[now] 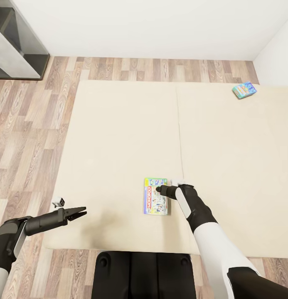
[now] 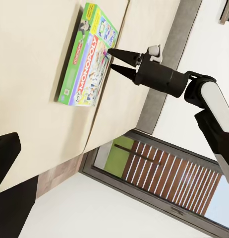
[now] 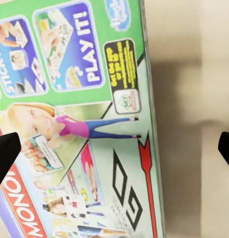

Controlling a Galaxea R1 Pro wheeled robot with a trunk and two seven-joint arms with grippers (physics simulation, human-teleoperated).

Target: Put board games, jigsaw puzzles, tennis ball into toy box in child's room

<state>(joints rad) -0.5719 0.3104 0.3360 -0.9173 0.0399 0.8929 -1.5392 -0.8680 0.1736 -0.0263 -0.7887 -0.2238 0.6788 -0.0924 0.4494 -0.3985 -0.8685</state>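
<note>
One right end effector point(image 1: 159, 190) spread wide over green game box point(image 1: 156, 196)

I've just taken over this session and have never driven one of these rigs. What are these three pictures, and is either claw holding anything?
It is a two-armed wheeled robot in a simulator. The head view looks down over a cream bed. The other two pictures come from cameras on each wrist, looking along that arm's fingers.

On the bed lie two board games: a green Monopoly box near the robot and a second game box at the far right corner.

The right claw hangs open at the Monopoly box's edge, with one fingertip over the lid and the other over the mattress beside it. It grips nothing. The left claw is open, over the bed's near left part, and holds nothing.
</note>
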